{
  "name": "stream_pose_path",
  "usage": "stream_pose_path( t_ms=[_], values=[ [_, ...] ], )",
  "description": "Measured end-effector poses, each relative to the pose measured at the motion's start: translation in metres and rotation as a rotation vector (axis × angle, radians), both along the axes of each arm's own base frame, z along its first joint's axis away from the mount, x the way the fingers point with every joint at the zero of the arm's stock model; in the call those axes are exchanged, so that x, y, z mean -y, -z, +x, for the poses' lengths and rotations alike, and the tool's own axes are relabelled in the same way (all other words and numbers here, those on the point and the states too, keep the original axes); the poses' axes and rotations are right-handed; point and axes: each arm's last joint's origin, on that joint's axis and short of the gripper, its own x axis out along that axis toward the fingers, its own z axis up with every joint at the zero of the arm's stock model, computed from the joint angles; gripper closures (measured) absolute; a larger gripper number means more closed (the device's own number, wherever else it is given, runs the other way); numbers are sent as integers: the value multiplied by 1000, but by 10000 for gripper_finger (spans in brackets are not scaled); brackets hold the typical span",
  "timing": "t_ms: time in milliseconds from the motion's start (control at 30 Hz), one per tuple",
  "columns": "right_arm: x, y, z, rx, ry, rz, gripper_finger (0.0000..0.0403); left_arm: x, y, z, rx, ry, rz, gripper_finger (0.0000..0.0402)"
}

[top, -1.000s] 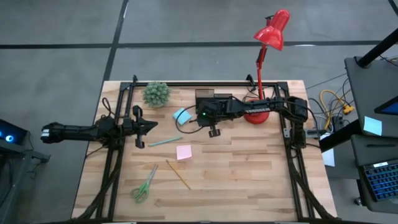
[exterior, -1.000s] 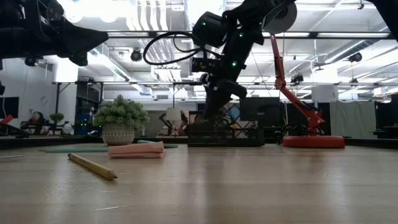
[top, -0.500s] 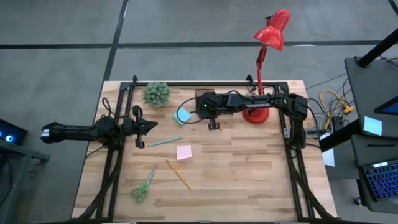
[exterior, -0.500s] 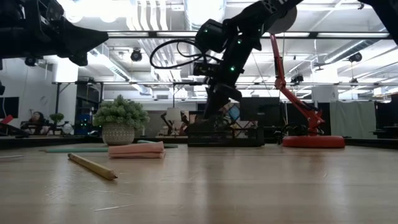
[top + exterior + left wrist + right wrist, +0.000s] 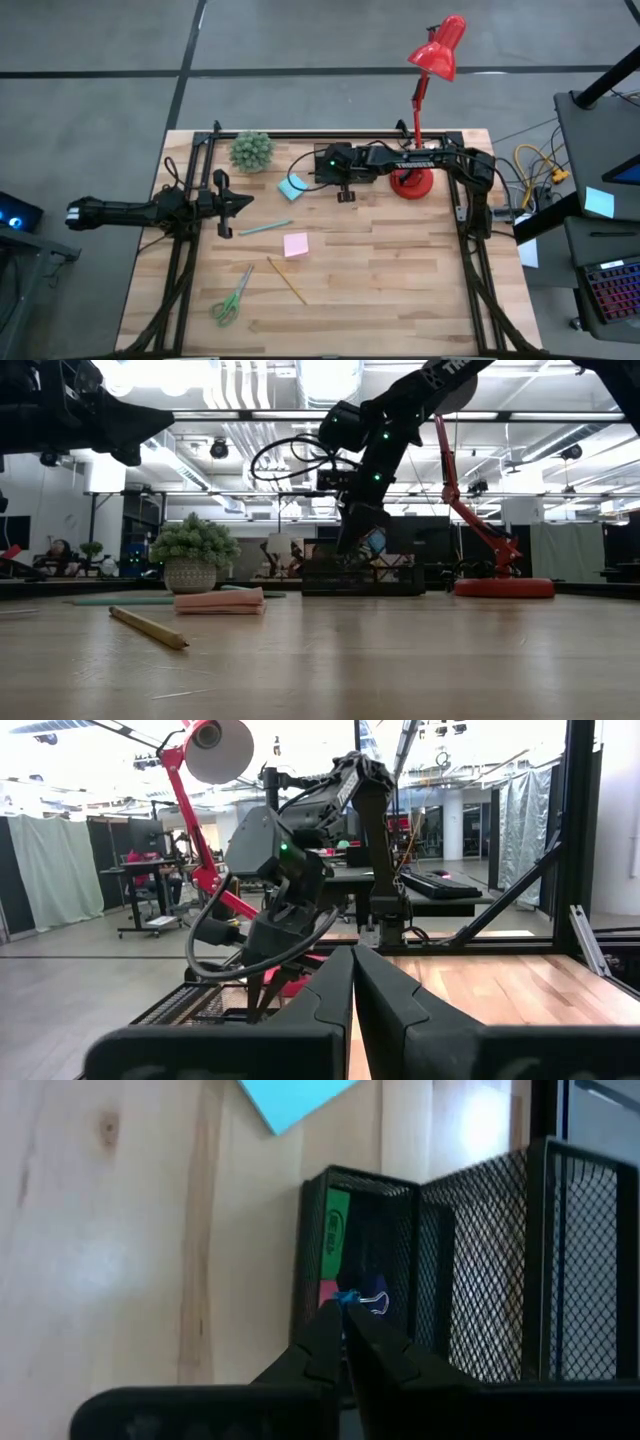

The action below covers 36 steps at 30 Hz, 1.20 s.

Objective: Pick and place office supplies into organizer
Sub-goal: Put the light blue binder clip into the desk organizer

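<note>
My right gripper (image 5: 345, 193) hangs fingers down over the black mesh organizer (image 5: 470, 1260), shut on a small blue binder clip. In the high view the right arm hides most of the organizer. In the low view the organizer (image 5: 362, 575) stands under the right gripper (image 5: 352, 545). A light-blue sticky note (image 5: 293, 187), teal pen (image 5: 266, 228), pink sticky pad (image 5: 295, 244), yellow pencil (image 5: 287, 280) and green scissors (image 5: 232, 297) lie flat on the table. My left gripper (image 5: 243, 200) waits raised at the table's left, shut on nothing. My right gripper pinches the blue binder clip (image 5: 349, 1297) between its fingertips, coming from above with the fingers pointing down. The clip's silver wire handle (image 5: 374, 1302) sticks out to one side. It is lifted clear above a narrow organizer compartment holding a green piece (image 5: 337, 1230) and a pink piece (image 5: 328, 1292).
A small potted plant (image 5: 252, 150) stands near the far left of the table. The red lamp's round base (image 5: 412, 183) sits just right of the organizer, with its head (image 5: 438, 47) high beyond the far edge. Black frame rails run along the left, right and far sides.
My right gripper has moved toward the table's far edge, from the open wood in front of the organizer to above it, and has stayed shut. The left arm and the items on the table have kept still.
</note>
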Motion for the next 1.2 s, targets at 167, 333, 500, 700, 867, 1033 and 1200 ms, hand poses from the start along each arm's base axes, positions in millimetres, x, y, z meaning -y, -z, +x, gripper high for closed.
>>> stream_pose_path(
  t_ms=[167,333,500,700,867,1033,1200],
  values=[
    [3,3,-3,-13,21,-7,394,0,0,0,1,0,0,402],
    [6,4,-5,-14,41,0,394,0,0,0,0,0,0,402],
    [8,6,-6,-19,49,1,394,0,0,0,0,0,0,402],
    [11,7,-8,-26,63,7,394,0,0,0,0,0,0,402],
    [11,8,-10,-44,65,12,394,0,0,0,0,0,0,402],
    [11,8,-10,-44,65,12,394,0,0,0,1,0,0,402],
    [11,8,-10,-44,65,13,394,0,0,0,0,0,0,402]
  ],
)
